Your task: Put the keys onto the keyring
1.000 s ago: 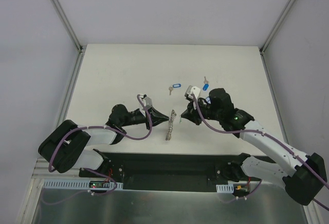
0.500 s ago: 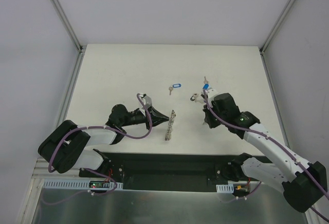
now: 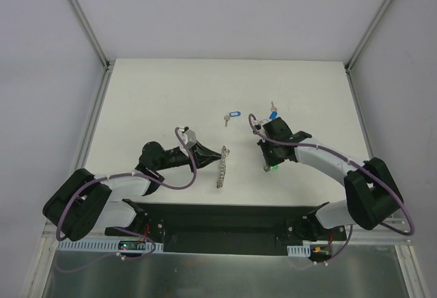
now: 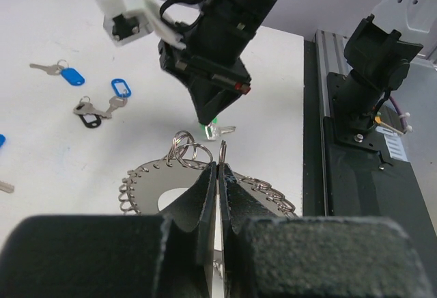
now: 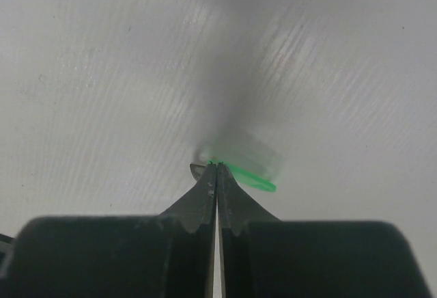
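Note:
My left gripper [image 3: 213, 154] is shut on the keyring [image 3: 221, 167], a large grey ring held upright and edge-on just above the table. In the left wrist view the keyring [image 4: 147, 188] shows its fringe of small rings on both sides of the shut fingertips [image 4: 208, 175]. My right gripper [image 3: 271, 164] points down at the table, to the right of the ring. It is shut on the green-tagged key [image 5: 251, 177], which is blurred at the tips [image 5: 216, 168]. The green key also shows in the left wrist view [image 4: 217, 131]. Two blue-tagged keys [image 3: 233, 115] [image 3: 273, 113] lie farther back.
In the left wrist view a key with a black tag [image 4: 89, 119] lies between two blue-tagged keys [image 4: 119, 87] [image 4: 72, 77]. The black base rail [image 3: 225, 219] runs along the near table edge. White enclosure walls stand on the other three sides.
My right gripper has drawn away from the keyring to the right, turned, and come down to the table with the green key. My left gripper and the ring have shifted slightly left.

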Controlling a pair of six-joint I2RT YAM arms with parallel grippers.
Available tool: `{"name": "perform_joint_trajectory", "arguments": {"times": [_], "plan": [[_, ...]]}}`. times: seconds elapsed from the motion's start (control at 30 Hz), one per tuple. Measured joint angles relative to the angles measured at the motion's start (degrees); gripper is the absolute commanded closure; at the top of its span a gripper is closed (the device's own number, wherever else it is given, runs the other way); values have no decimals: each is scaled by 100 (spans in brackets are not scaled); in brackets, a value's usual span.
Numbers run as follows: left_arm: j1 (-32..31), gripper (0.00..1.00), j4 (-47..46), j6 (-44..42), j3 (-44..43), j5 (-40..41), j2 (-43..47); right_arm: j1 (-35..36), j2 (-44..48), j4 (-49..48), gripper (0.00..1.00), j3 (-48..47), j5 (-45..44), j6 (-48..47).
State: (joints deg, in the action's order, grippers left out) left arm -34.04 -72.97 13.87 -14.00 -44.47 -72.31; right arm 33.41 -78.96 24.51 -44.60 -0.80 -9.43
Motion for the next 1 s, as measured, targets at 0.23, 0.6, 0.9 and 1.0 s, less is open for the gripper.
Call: {"name": "perform_joint_trajectory", "arguments": {"times": [0.23, 0.6, 0.9, 1.0], "plan": [[2, 100, -2, -251, 35, 17, 411, 131, -748, -586, 99, -348, -7, -7], [2, 100, 0, -330, 175, 101, 573, 688, -1178, -927, 63, -612, -203, -74], [2, 100, 0, -452, 348, 127, 1008, 890, 240, -984, 46, -579, -334, -46], [2, 100, 2, -461, 400, 129, 1139, 957, 1185, -1257, 46, -385, -275, -52]]}}
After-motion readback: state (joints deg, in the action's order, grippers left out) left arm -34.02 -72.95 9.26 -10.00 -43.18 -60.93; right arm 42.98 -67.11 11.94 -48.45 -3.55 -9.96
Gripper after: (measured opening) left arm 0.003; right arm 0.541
